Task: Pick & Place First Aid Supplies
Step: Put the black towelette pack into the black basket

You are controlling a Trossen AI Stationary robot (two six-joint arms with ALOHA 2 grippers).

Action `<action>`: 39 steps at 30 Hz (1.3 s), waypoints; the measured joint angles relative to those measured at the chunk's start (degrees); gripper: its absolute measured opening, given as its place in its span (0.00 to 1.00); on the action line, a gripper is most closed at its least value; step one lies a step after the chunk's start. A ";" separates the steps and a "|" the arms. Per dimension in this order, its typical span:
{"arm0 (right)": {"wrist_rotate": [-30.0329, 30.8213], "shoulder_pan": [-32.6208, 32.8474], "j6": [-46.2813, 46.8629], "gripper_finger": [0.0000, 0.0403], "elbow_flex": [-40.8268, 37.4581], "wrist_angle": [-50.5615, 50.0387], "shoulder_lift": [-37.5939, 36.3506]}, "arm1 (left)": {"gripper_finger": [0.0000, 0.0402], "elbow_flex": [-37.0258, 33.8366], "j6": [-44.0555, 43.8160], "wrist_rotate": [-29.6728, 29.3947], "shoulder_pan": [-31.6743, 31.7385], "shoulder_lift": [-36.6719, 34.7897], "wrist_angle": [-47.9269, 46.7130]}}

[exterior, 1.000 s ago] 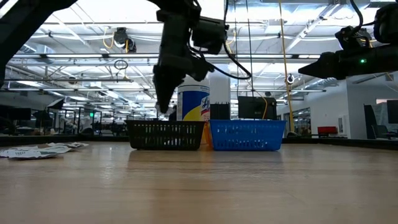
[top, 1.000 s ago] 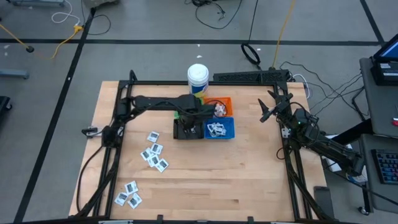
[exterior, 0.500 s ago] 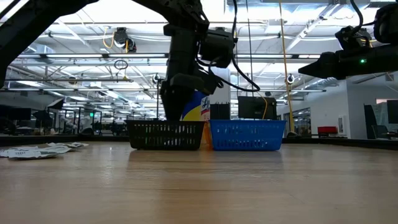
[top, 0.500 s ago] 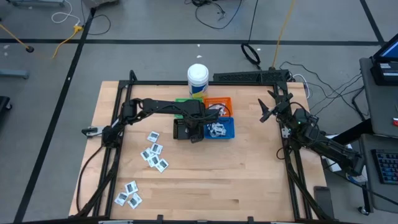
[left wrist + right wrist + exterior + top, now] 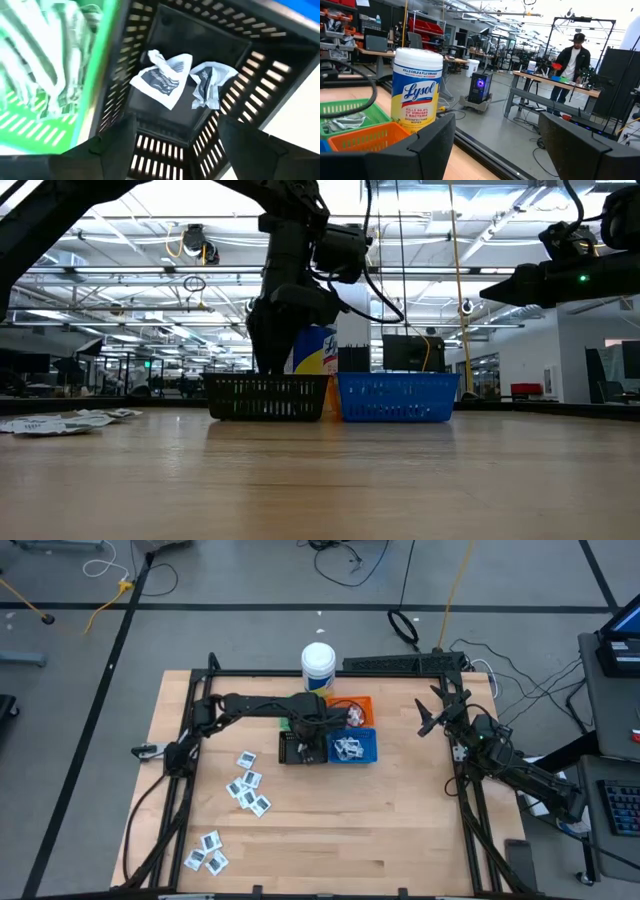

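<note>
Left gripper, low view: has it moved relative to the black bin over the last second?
Yes. The left gripper has come down toward the black bin; its fingers now reach the bin's rim, where before they hung clearly above it.

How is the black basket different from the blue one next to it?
The black bin sits directly under the left claw, which is open above it; the blue bin has no claw over it. The black bin holds two crumpled white packets with dark print; the blue bin holds a pile of white packets. Both are slotted bins, side by side.
</note>
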 joint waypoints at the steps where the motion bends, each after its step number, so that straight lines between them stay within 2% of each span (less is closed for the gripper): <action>1: -0.02 0.00 0.00 0.69 0.00 0.00 0.01 | 0.72 0.00 -0.48 0.10 0.28 -0.49 -0.16; 7: 0.00 0.02 0.00 0.69 0.00 0.07 0.00 | 0.77 0.02 -2.86 0.13 1.31 -1.88 -1.04; 13: -0.02 0.02 0.00 0.69 0.01 0.02 0.00 | 0.76 -3.01 -8.44 1.62 1.27 -4.25 -2.48; 18: -0.01 0.02 0.00 0.69 0.01 0.01 0.00 | 0.73 -11.73 -11.69 1.46 1.29 -10.54 0.34; 24: 0.00 0.02 0.00 0.69 0.01 0.02 0.00 | 0.71 -25.80 -16.22 1.47 1.18 -20.40 6.09; 30: -0.02 0.02 0.00 0.69 0.01 0.00 0.00 | 0.73 -38.03 -20.77 1.40 1.18 -29.89 7.64; 34: -0.02 0.02 0.00 0.69 0.02 0.00 0.00 | 0.74 -43.89 -21.76 1.42 1.12 -34.88 7.69; 39: -0.01 0.02 0.00 0.69 0.01 0.01 0.00 | 0.73 -48.01 -23.24 1.46 0.31 -38.79 7.66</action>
